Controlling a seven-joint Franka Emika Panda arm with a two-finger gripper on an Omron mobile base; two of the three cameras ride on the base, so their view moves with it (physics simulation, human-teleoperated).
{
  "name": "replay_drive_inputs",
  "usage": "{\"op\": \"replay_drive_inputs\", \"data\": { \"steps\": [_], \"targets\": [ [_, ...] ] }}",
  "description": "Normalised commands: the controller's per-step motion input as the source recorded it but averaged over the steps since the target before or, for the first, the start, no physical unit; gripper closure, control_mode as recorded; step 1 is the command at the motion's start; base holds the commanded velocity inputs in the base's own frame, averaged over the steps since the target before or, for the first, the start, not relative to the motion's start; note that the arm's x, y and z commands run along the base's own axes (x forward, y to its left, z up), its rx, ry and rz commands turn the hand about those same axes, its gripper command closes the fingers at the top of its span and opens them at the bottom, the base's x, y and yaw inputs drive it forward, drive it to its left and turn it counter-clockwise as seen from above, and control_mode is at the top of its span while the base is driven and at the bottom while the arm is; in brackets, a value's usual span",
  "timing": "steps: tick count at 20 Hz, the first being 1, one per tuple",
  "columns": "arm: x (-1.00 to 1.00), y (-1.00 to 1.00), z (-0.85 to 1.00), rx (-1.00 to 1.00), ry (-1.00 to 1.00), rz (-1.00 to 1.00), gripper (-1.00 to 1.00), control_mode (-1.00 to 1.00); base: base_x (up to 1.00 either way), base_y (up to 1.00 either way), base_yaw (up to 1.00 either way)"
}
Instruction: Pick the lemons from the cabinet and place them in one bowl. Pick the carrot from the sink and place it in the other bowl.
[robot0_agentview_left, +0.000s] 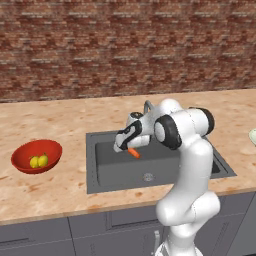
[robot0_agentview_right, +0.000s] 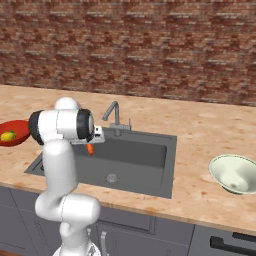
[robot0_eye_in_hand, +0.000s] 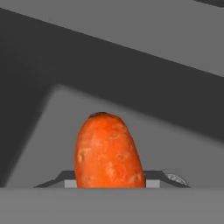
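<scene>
Speckled beige stone makes up the desk (robot0_agentview_left: 60, 120), which runs the full width of both base views under a red-brown brick wall (robot0_agentview_left: 125, 45). Grey drawer fronts (robot0_agentview_left: 45, 235) line its front edge.

Set into the middle of the desk is the sink (robot0_agentview_left: 150, 172), a dark grey basin with a round drain (robot0_agentview_left: 148, 176) on its floor and a thin curved faucet (robot0_agentview_right: 114, 116) rising from its back rim.

White and jointed, the arm (robot0_agentview_left: 187, 165) rises at the desk's front edge and bends forward over the sink, its hand reaching to above the basin's left half.

Near the desk's left end, well apart from the sink, sits the red bowl (robot0_agentview_left: 36, 156) with both lemons (robot0_agentview_left: 39, 160) lying side by side inside it, touching. Toward the right end, near the front edge, stands the pale bowl (robot0_agentview_right: 235, 173), tilted slightly toward the camera in the right base view.

Above the basin the pincer (robot0_agentview_left: 131, 148) is clenched on the carrot (robot0_agentview_left: 134, 153), which hangs clear of the sink floor, its orange end poking out below the hand. In the hand view the carrot stands upright between the two dark fingertips (robot0_eye_in_hand: 59, 179), its blunt darker end pointing away from the camera toward the sink's grey floor and walls.
</scene>
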Motion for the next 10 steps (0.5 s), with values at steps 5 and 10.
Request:
{"op": "replay_drive_inputs", "data": {
  "steps": [5, 10],
  "targets": [
    [-0.63, 0.06, 0.94, 0.01, 0.00, 0.00, 1.00, -1.00, 0.00, 0.00, 0.00],
    [-0.53, 0.23, 0.91, 0.00, -0.01, 0.00, 1.00, -1.00, 0.00, 0.00, 0.00]
  ]
}}
